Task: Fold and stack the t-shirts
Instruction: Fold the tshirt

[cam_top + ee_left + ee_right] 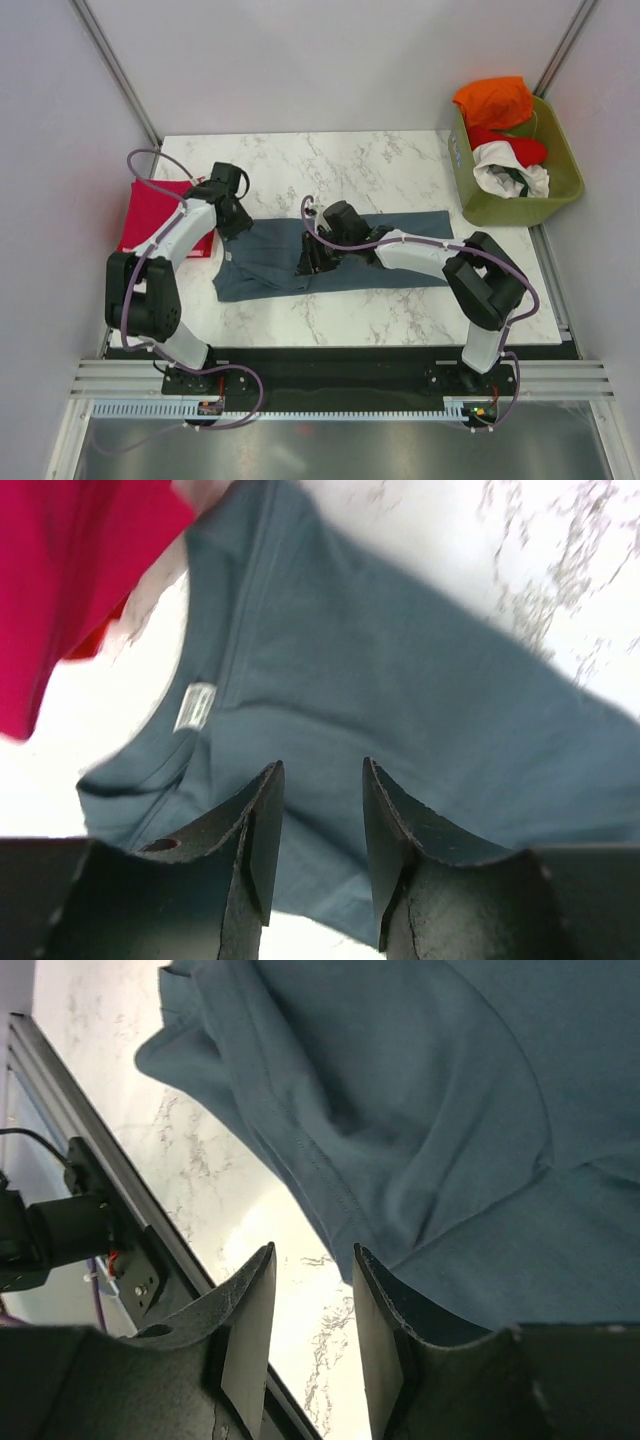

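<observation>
Nearest me, both arms stood bent at the elbow: the left gripper (232,222) hung over the collar end of the slate blue-grey t-shirt (400,245), and the right gripper (310,262) reached leftward, low at its bunched part. Each pair of jaws stood part open, and I saw no cloth between them. That shirt lay mid-table, long axis left to right, collar leftward, just right of the folded crimson t-shirt (150,210).
</observation>
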Tool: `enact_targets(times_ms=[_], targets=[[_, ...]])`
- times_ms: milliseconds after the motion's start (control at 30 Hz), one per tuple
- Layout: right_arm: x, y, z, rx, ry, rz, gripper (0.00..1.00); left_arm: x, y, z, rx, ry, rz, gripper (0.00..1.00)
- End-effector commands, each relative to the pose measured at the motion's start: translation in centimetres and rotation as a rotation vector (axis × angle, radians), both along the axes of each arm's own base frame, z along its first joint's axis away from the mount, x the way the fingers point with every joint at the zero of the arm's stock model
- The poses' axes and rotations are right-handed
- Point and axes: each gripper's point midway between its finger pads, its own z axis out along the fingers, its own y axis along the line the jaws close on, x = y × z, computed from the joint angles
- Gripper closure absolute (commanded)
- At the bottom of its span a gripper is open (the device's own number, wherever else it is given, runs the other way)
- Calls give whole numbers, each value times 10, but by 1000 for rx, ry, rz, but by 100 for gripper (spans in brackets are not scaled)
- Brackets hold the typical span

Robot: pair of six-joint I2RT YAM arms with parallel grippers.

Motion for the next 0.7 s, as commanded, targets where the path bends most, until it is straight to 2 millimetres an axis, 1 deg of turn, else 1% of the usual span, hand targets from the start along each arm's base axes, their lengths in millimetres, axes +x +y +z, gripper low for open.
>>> enact_targets(times_ms=[0,33,133,200,233,267,300,333,400,433,533,667], targets=[[6,-7,-15,-93,-45,-59,56,-13,-2,14,-35,-71,15,55],[6,-5,-17,-98,-44,-56,57,-22,-1,6,-41,-57,7,55],[3,-4,-28,-122,-22,-59,58,-34,-5,5,-65,-67,-27,54],[2,-4,-35,-133,-1,-71,58,-39,-6,4,-70,-73,-48,53],[1,-4,-37,-134,19,-85,59,-44,-7,-2,-77,-63,-56,52],[0,-5,-40,-142,30,-94,59,-42,-9,2,-87,-96,-72,51],[0,-5,-41,-152,40,-101,59,-44,-11,1,-94,-101,-79,50],[-2,-7,-44,-160,46,-111,58,-49,-12,-4,-106,-92,-88,50],[-3,-8,-43,-164,46,-125,56,-49,-14,-2,-122,-123,-96,48],[-3,-8,-44,-163,44,-125,54,-53,-14,-8,-123,-117,-100,47],[-6,-6,-45,-161,57,-127,52,-57,-12,-14,-116,-117,-91,47],[-8,-4,-46,-151,73,-124,52,-57,-11,-19,-116,-119,-86,46]])
